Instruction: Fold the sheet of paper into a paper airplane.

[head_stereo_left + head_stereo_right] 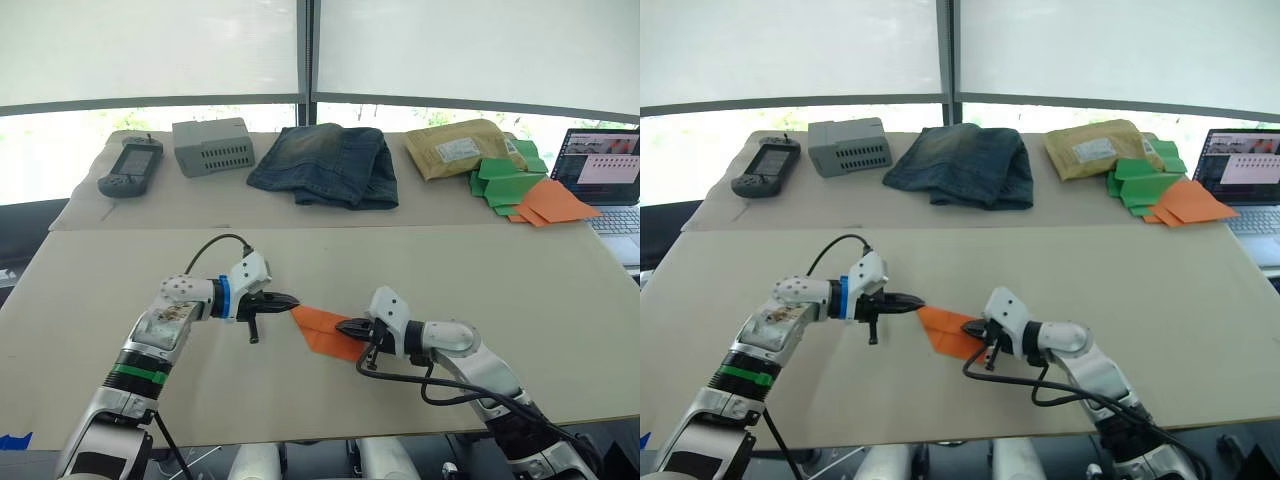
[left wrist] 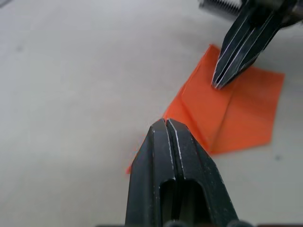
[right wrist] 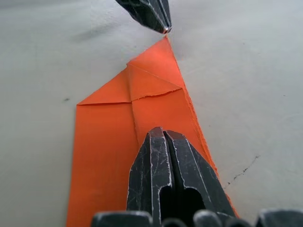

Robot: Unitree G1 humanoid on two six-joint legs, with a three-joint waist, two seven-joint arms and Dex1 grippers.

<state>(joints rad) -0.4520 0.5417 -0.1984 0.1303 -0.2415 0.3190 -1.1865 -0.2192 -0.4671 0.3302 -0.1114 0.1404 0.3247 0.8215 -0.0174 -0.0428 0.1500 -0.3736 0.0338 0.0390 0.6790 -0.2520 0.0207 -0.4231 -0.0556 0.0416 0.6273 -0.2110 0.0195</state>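
Observation:
The sheet of paper [image 1: 322, 332] lies flat on the table between my two grippers, bright orange, folded to a point at one end with creased flaps [image 3: 142, 80]. My left gripper [image 1: 293, 300] is shut, its tip resting at that pointed end [image 2: 165, 122]. My right gripper [image 1: 343, 326] is shut too, and its tip presses down on the wide end of the paper [image 3: 161, 130], near its edge. Neither gripper has paper between its fingers.
Along the far table stand a handheld device [image 1: 130, 168], a grey box [image 1: 212, 146], folded jeans [image 1: 325, 165], a padded envelope [image 1: 460, 148], green folded papers [image 1: 505, 180] and paler orange folded papers [image 1: 555, 203]. A laptop [image 1: 608, 175] sits at the far right.

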